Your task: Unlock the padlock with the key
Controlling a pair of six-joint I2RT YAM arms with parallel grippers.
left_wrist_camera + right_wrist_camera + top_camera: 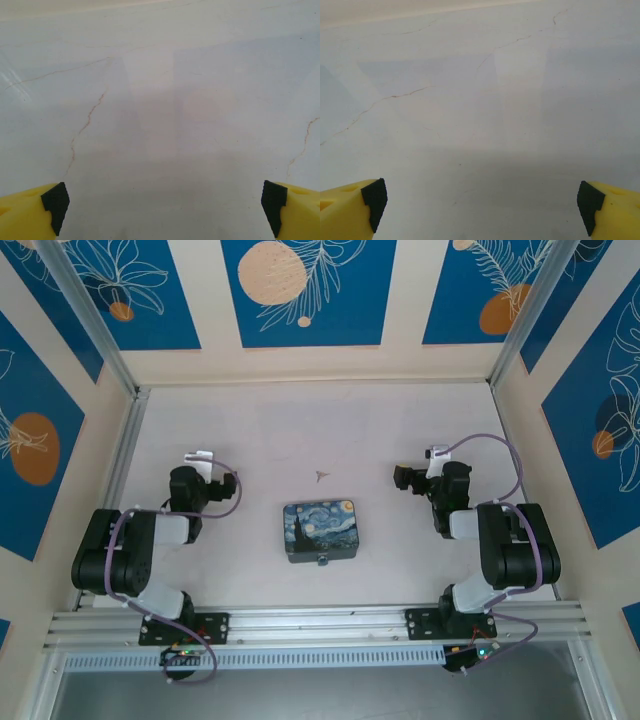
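The padlock point(323, 560) is a tiny dark piece hanging at the near edge of the blue-and-yellow painted tin point(320, 528), mid-table. The key point(320, 475) is a very small thin greyish piece lying on the bare table just beyond the tin. My left gripper point(203, 483) rests folded to the left of the tin, well apart from it. Its yellow fingers point(30, 212) stand wide open over bare table, with the left gripper point(162, 205) empty. My right gripper point(428, 480) sits to the right of the tin. That right gripper point(480, 200) is also open and empty.
The pale marbled table point(260, 430) is walled on three sides by blue-and-cream panels point(308, 290). An aluminium rail point(320, 625) carrying both arm bases runs along the near edge.
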